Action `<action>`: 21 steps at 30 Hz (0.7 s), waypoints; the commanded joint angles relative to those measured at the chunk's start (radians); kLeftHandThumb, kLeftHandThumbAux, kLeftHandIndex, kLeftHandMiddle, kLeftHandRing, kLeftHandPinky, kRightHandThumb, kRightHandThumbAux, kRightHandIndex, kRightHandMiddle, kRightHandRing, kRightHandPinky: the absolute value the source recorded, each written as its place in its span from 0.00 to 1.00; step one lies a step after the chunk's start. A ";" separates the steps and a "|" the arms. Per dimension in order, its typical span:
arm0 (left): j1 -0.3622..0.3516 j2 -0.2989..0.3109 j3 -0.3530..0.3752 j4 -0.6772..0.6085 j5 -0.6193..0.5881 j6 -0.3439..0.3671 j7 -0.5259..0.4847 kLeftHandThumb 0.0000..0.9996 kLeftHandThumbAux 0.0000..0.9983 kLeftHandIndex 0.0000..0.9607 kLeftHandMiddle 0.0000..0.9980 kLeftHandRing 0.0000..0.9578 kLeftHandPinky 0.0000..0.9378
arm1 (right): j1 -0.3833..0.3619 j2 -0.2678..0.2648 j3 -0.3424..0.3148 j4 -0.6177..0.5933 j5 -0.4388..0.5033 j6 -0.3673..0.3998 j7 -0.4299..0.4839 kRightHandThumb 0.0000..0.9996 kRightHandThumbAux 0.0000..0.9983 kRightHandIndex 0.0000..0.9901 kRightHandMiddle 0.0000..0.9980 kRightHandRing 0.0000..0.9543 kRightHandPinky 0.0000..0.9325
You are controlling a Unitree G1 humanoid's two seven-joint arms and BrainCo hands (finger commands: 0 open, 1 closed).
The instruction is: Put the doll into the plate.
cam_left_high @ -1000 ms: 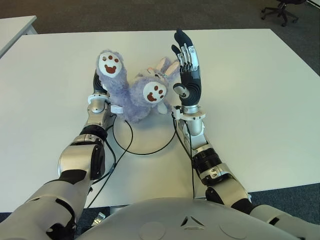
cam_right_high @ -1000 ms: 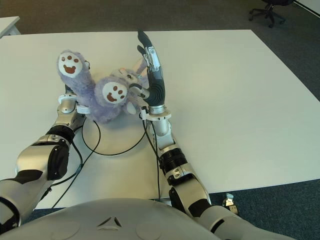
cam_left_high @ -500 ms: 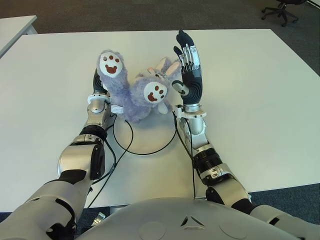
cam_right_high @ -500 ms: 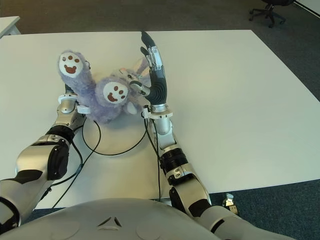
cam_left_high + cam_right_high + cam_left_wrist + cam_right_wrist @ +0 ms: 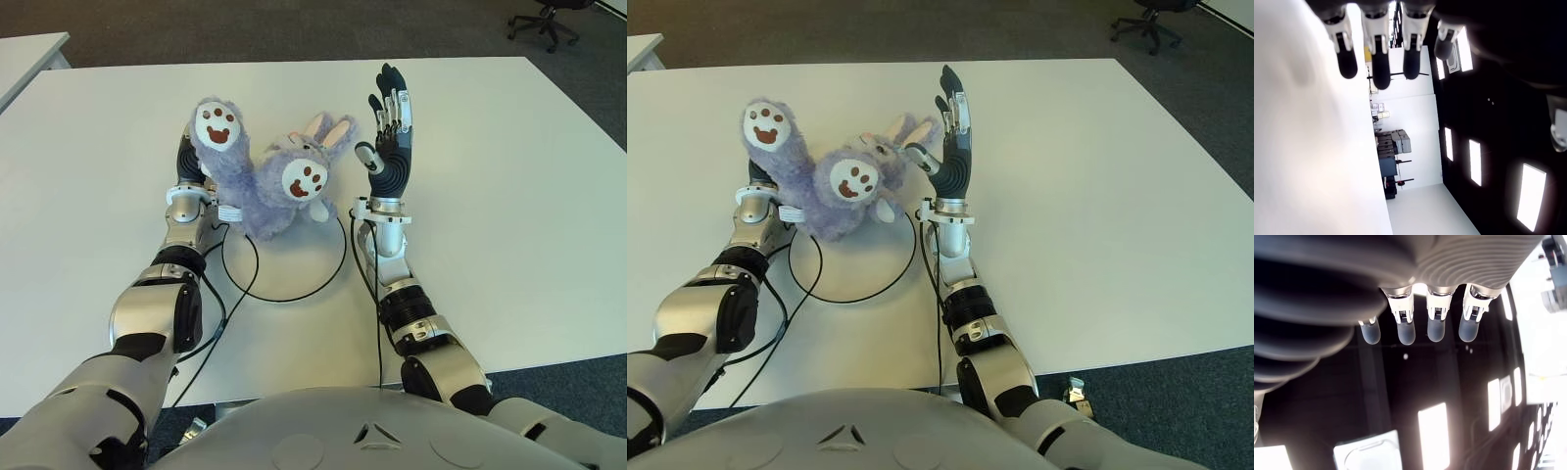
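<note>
a fluffy purple doll (image 5: 274, 186) with rabbit ears and white paw pads lies on the white tabletop (image 5: 490, 196), close in front of the robot and between its two raised forearms. one plush leg sticks up with its paw pad facing the head camera, and a second paw pad faces up near the middle of the body; the pink-lined ears point toward the right hand.

the left hand (image 5: 188, 162) shows just behind and to the left of the raised leg, mostly hidden by the plush, so from the eye views i cannot tell whether it touches the doll. in the left wrist view its fingers (image 5: 1380, 58) are straight and side by side, with nothing between them and only the room and ceiling lights beyond.

the right hand (image 5: 390, 132) stands upright just to the right of the doll's ears, palm turned toward the doll, fingers extended and spread, thumb held out toward the plush. there is a visible gap between it and the ears. the right wrist view shows its four fingertips (image 5: 1436, 330) straight in a row, holding nothing.

a thin black cable (image 5: 284, 294) loops in a circle on the tabletop just in front of the doll, between the two forearms. an office chair (image 5: 549, 15) stands on the dark floor beyond the far right corner of the tabletop.
</note>
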 commanded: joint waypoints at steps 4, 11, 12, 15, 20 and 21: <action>0.089 -0.019 0.011 0.063 -0.017 0.049 -0.012 0.00 0.41 0.01 0.17 0.21 0.20 | 0.075 0.010 -0.026 0.129 -0.058 -0.030 -0.037 0.00 0.43 0.01 0.01 0.00 0.00; 0.089 -0.018 0.015 0.064 -0.021 0.046 -0.020 0.00 0.41 0.00 0.16 0.21 0.21 | 0.054 0.003 -0.041 0.163 -0.064 -0.038 -0.057 0.00 0.42 0.01 0.01 0.00 0.01; 0.088 -0.018 0.016 0.064 -0.021 0.046 -0.021 0.00 0.41 0.00 0.16 0.20 0.21 | 0.048 0.000 -0.045 0.170 -0.064 -0.042 -0.060 0.00 0.42 0.01 0.01 0.00 0.01; 0.088 -0.017 0.023 0.065 -0.024 0.046 -0.025 0.00 0.41 0.00 0.15 0.20 0.21 | 0.029 -0.001 -0.055 0.190 -0.072 -0.057 -0.076 0.00 0.42 0.01 0.01 0.00 0.01; 0.088 -0.018 0.029 0.066 -0.025 0.046 -0.026 0.00 0.42 0.00 0.15 0.19 0.20 | -0.001 0.008 -0.074 0.219 -0.088 -0.093 -0.123 0.00 0.42 0.01 0.01 0.01 0.01; 0.088 -0.017 0.029 0.066 -0.023 0.046 -0.024 0.00 0.42 0.01 0.15 0.19 0.19 | -0.006 0.011 -0.077 0.225 -0.087 -0.098 -0.132 0.00 0.42 0.01 0.02 0.01 0.01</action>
